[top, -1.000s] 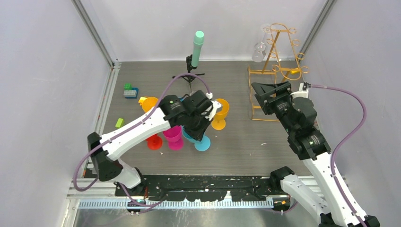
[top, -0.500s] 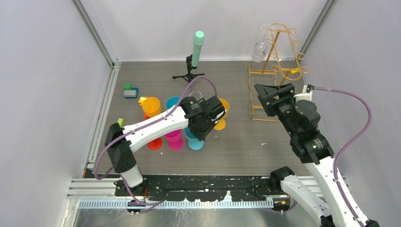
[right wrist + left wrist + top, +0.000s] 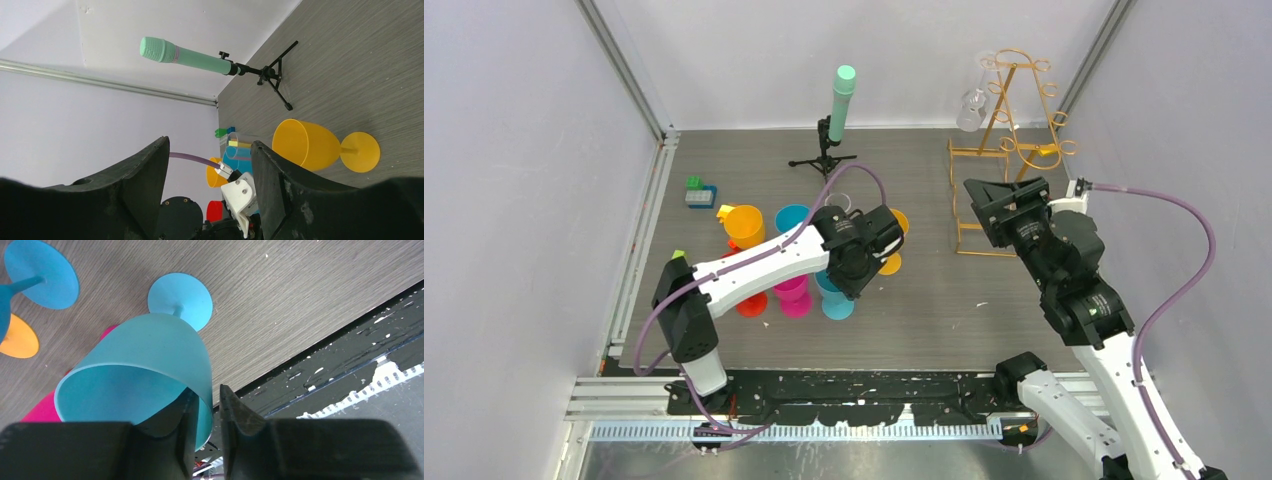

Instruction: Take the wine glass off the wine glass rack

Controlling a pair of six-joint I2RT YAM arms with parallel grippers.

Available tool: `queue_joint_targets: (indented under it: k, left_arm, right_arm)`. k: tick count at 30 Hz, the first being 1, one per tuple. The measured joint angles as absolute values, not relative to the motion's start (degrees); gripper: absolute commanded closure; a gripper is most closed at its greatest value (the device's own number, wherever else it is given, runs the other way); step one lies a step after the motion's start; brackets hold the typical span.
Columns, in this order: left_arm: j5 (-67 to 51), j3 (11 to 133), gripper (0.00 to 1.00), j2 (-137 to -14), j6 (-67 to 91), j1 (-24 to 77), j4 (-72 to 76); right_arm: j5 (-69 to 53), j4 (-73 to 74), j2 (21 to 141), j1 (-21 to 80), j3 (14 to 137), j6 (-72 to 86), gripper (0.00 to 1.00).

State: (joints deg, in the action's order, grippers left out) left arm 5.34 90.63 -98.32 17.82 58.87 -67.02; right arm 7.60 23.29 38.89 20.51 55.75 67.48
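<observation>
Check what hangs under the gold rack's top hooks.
One clear wine glass hangs bowl-down at the upper left of the wine glass rack. The other hooks look bare. How its foot sits in the hook is too faint to tell.

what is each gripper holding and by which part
The left gripper holds nothing, its fingers open around the blue cup's rim, one finger inside; right gripper is open, holding nothing.

Both arms [image 3: 749,265]: white links, black joints, purple cables [image 3: 1139,189].
</observation>
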Motion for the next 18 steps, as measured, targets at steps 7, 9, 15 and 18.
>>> queue_joint_targets:
  k: [7,9,15,18]
  left_arm:
    - [6.68,90.65,0.52,-98.19,17.72,58.87,-67.00]
    - [7.05,90.72,0.45,-97.34,17.58,58.87,-66.92]
    - [7.53,92.47,0.18,-90.28,16.60,58.87,-65.69]
    - [8.45,92.40,0.01,-83.81,15.77,58.87,-63.13]
  right_arm:
    - [7.25,25.30,40.25,20.51,58.06,66.87,0.39]
    - [6.72,25.82,41.76,20.51,60.60,66.06,0.39]
    - [6.13,28.03,47.46,20.51,70.46,60.93,0.39]
    - [6.26,32.05,52.45,20.51,78.39,55.48,0.39]
